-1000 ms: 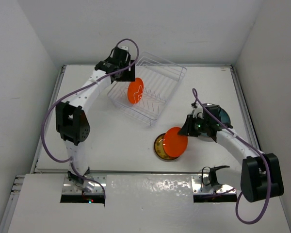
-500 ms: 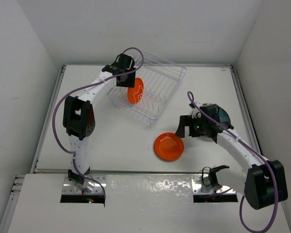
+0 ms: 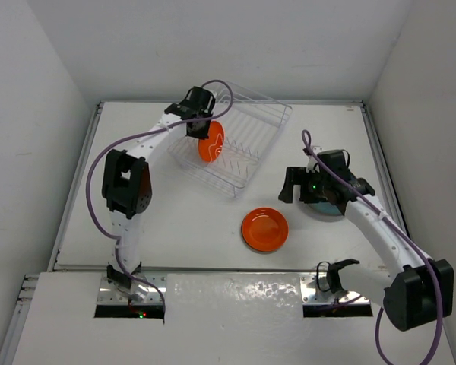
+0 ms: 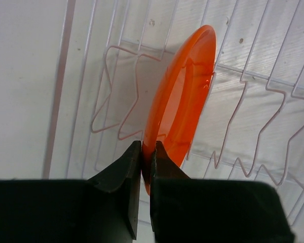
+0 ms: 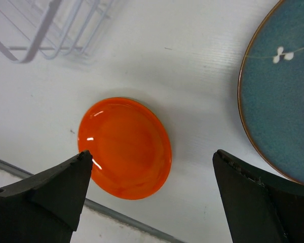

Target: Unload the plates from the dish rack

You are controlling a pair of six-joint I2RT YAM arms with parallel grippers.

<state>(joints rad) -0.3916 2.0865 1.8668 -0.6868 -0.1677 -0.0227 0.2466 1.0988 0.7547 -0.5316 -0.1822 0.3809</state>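
Note:
A small orange plate (image 4: 185,96) stands on edge between the tines of the white wire dish rack (image 3: 251,125). My left gripper (image 4: 147,154) is shut on its upper rim, one finger on each face. From above, the left gripper (image 3: 201,129) is at the rack's left end, on that orange plate (image 3: 213,143). A second orange plate (image 3: 264,230) lies flat on the table. My right gripper (image 5: 152,154) hangs open above and just right of this flat plate (image 5: 124,147), holding nothing. In the top view the right gripper (image 3: 287,188) is apart from it.
A teal-blue plate with a brown rim (image 5: 283,101) lies on the table to the right, partly under my right arm (image 3: 330,209). A corner of the rack (image 5: 40,30) shows at the top left of the right wrist view. White walls enclose the table.
My right gripper opened and let go of its orange plate, which now lies flat, then drew back right. My left gripper closed on the rim of the orange plate in the rack.

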